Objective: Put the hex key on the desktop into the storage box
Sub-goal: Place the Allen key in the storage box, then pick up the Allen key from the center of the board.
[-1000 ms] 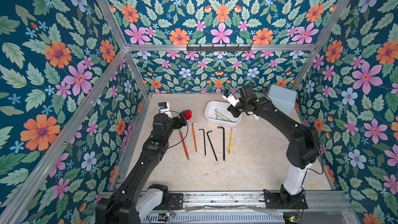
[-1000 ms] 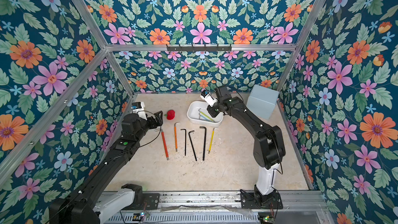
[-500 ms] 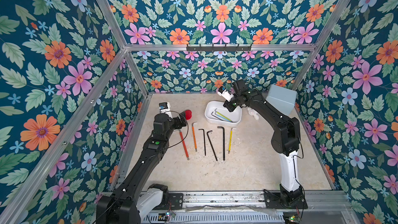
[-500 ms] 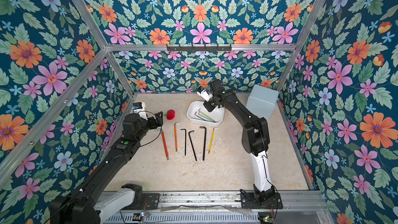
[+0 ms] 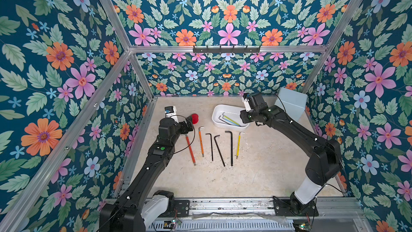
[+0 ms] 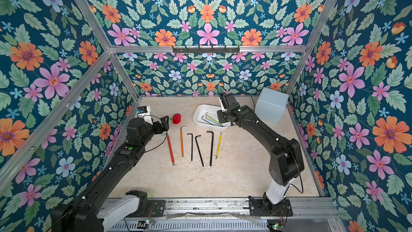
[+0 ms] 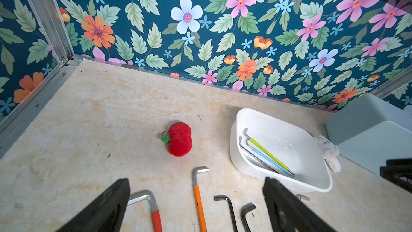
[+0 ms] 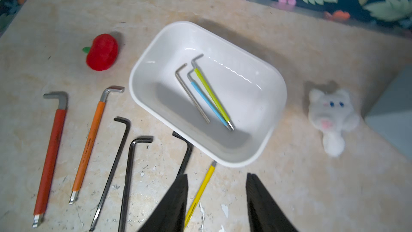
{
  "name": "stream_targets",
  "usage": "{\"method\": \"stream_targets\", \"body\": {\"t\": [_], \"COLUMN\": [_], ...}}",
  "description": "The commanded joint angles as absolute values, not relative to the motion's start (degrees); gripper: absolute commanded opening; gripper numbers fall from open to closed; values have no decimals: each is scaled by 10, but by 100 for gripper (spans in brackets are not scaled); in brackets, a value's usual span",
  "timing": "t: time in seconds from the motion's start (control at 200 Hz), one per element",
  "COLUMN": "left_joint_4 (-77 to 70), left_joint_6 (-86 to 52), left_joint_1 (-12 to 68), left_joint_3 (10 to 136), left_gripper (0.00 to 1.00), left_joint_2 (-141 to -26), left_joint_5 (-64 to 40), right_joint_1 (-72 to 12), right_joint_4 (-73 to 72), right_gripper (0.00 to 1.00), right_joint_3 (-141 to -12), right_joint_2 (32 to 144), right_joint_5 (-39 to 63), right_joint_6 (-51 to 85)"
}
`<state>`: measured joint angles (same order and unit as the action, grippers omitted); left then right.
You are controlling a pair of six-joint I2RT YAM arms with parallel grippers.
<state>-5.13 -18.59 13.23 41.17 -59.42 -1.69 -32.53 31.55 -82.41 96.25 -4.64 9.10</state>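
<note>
Presently right gripper (image 8: 217,175) stood parted and empty; box (image 8: 151,59) with three keys (image 8: 208,102) lay just ahead, yellow key (image 8: 200,190) beneath.

Storage box (image 5: 215,114) open-topped; three thin keys (image 8: 208,101) lie on its floor, rest of interior free. Right arm (image 5: 289,128) overhangs box's right end. Row of hex keys (image 5: 211,146) lines desktop (image 5: 256,175) just robotward of box. Red plush apple (image 5: 195,118) near box's left side, gap between. White plush cat (image 8: 330,112) sits between box's right side and pale blue box (image 5: 289,103): tight. Strip behind box bare.
</note>
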Motion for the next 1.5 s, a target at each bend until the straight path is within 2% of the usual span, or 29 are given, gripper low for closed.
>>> {"method": "stream_targets", "body": {"t": [0.0, 0.095, 0.22, 0.93, 1.3, 1.495], "left_joint_4": [-65, -65, -66, -62, -59, -57], "left_joint_6": [-195, -198, -201, -192, -188, -189], "left_joint_1": [133, 133, 133, 133, 133, 133], "left_joint_3": [413, 414, 414, 410, 411, 410], "left_gripper": [99, 99, 99, 99, 100, 99], "left_joint_2": [-596, -594, -593, -592, -588, -585], "left_joint_5": [-29, -32, -36, -30, -25, -23], "right_joint_1": [-337, -364, -379, -409, -417, -420], "right_joint_4": [317, 309, 297, 300, 314, 312], "right_gripper": [52, 53, 53, 49, 39, 29], "right_joint_3": [-750, -704, -679, -731, -740, -714], "right_joint_2": [924, 917, 943, 1106, 1127, 1127], "right_joint_5": [-58, -86, -69, -89, -86, -76], "right_joint_6": [250, 291, 320, 338, 337, 339]}}
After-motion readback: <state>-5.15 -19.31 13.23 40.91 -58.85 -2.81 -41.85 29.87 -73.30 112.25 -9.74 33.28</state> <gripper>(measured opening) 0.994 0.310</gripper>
